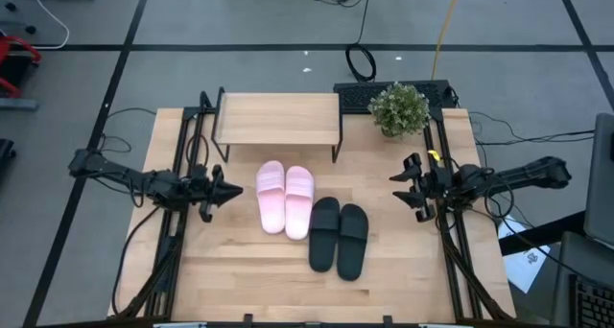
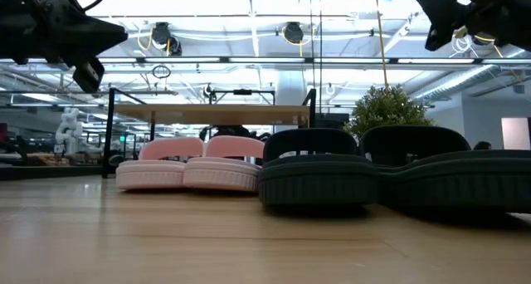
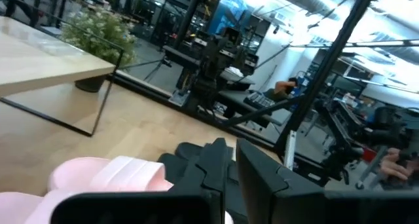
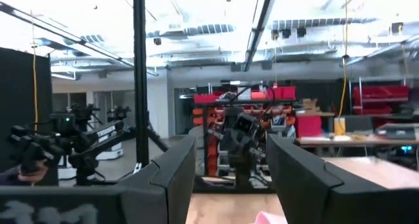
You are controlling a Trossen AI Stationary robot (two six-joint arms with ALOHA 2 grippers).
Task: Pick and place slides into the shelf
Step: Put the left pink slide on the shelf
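Note:
Two light pink slides (image 1: 285, 199) lie side by side on their soles in the middle of the table, toes toward the shelf. The black pair (image 1: 338, 235) lies just right of and nearer than them. In the low view the pink pair (image 2: 187, 166) sits left of the black pair (image 2: 382, 172). The shelf (image 1: 278, 117) stands on thin black legs at the far edge, with nothing on or under it. My left gripper (image 1: 233, 189) hovers shut, left of the pink slides (image 3: 111, 175). My right gripper (image 1: 408, 192) hovers open, right of the black pair.
A potted plant (image 1: 399, 108) stands at the far right, beside the shelf. Black frame rails (image 1: 177, 203) run along the table's left and right sides under each arm. Bare wood (image 1: 249, 270) shows near the front edge. Cables lie on the floor beyond the table.

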